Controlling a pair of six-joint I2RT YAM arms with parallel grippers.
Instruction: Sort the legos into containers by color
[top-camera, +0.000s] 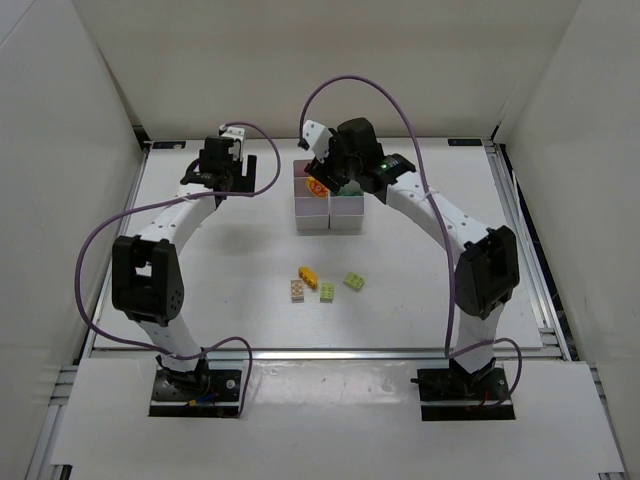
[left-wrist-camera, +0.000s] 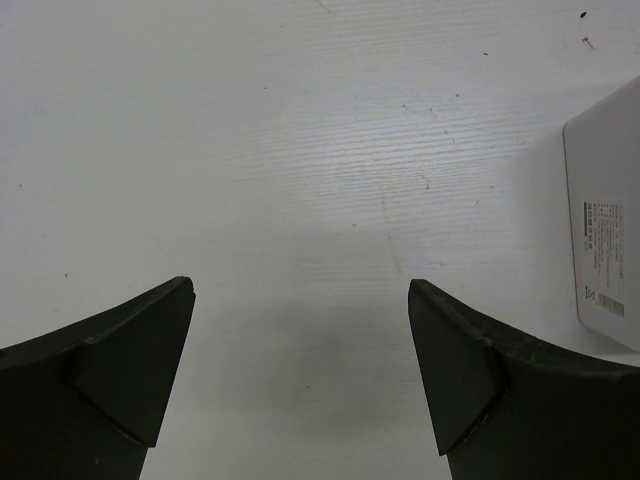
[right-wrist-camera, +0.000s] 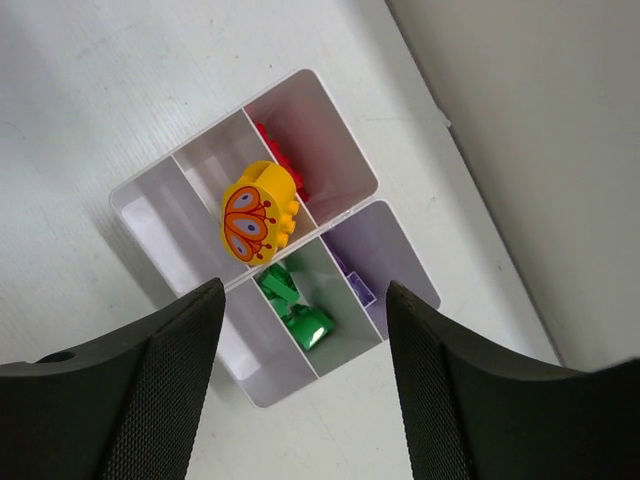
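Observation:
The containers (right-wrist-camera: 160, 215) show as a 2-by-3 white block under my right gripper (right-wrist-camera: 305, 300), which hangs open above them with nothing between its fingers. A round yellow lego with an orange butterfly print (right-wrist-camera: 258, 212) lies over a middle compartment; whether it rests there I cannot tell. Red legos (right-wrist-camera: 288, 168), green legos (right-wrist-camera: 298, 308) and a purple lego (right-wrist-camera: 358, 289) lie in separate compartments. Loose legos lie on the table: a yellow-orange one (top-camera: 308, 275), a tan one (top-camera: 298, 290) and two lime ones (top-camera: 327, 292) (top-camera: 354, 282). My left gripper (left-wrist-camera: 300, 290) is open over bare table.
The block of containers (top-camera: 345, 212) stands at the table's far middle, my left gripper (top-camera: 222, 165) to its left. A white labelled surface (left-wrist-camera: 605, 240) fills the right edge of the left wrist view. White walls enclose the table on three sides.

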